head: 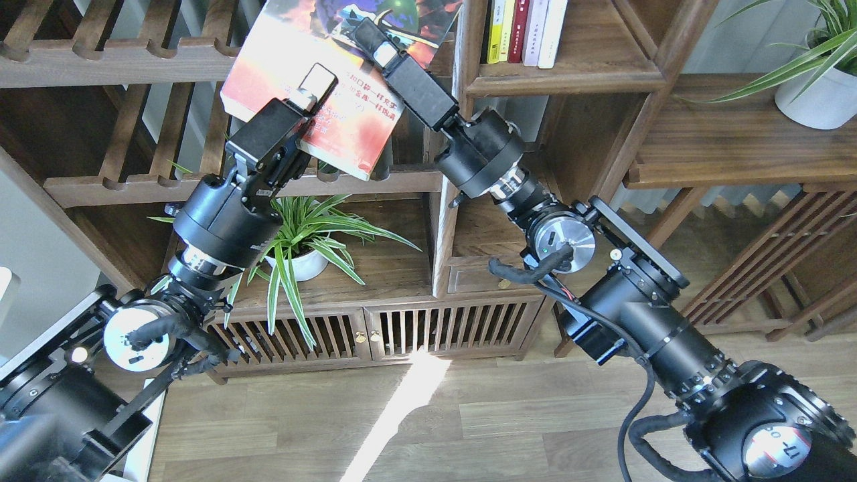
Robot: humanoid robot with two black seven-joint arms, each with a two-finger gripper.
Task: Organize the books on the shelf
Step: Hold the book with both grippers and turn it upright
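High against the slatted rack (201, 63), left gripper (309, 94) and right gripper (367, 41) both clamp the red-orange book (348, 127); uneven pulling could tear or drop it.

The red-orange book (335, 80) is held tilted in front of the slatted rack (134, 181), its upper edge cut off by the frame. The left gripper (311, 94) is clamped on the book's lower left part; the right gripper (368, 37) lies against its upper right part, fingers indistinct. Right of the book, upright books (525, 30) stand in a narrow cubby on the shelf (562, 80). Below the book grows a potted plant (308, 241).
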